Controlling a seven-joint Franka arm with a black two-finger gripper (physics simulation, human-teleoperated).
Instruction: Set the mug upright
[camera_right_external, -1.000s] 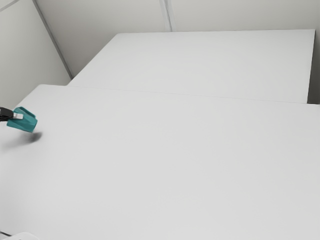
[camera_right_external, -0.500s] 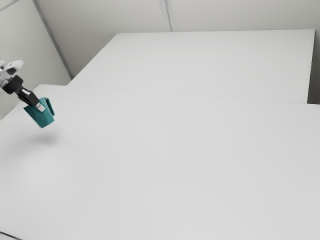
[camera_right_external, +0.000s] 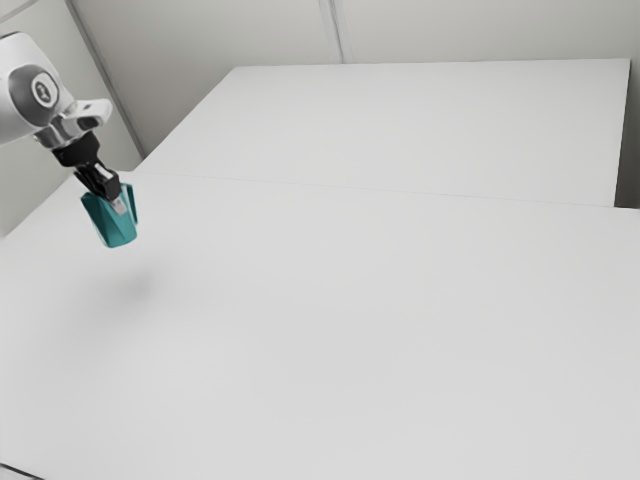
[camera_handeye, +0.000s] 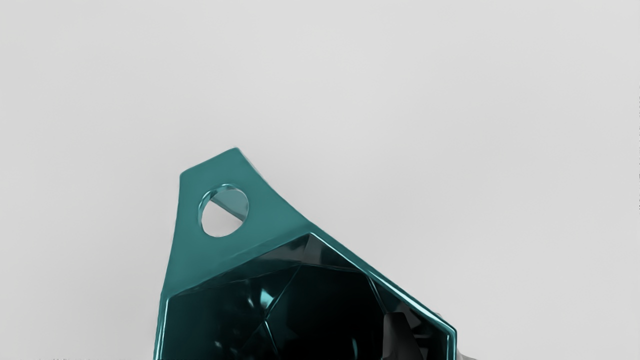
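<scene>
in the exterior view, the white arm (camera_right_external: 25, 85) ends in a black gripper (camera_right_external: 119, 203) clamped on the wall of the teal mug (camera_right_external: 117, 230), which hangs slightly tilted, mouth up, above the matte, pale table (camera_right_external: 350, 320) and a soft shadow (camera_right_external: 130, 288). the wrist view reveals a glossy, faceted hollow with 1 dark finger (camera_handeye: 399, 340) inside, and a smooth handle (camera_handeye: 212, 172) with 1 rounded hole.
</scene>
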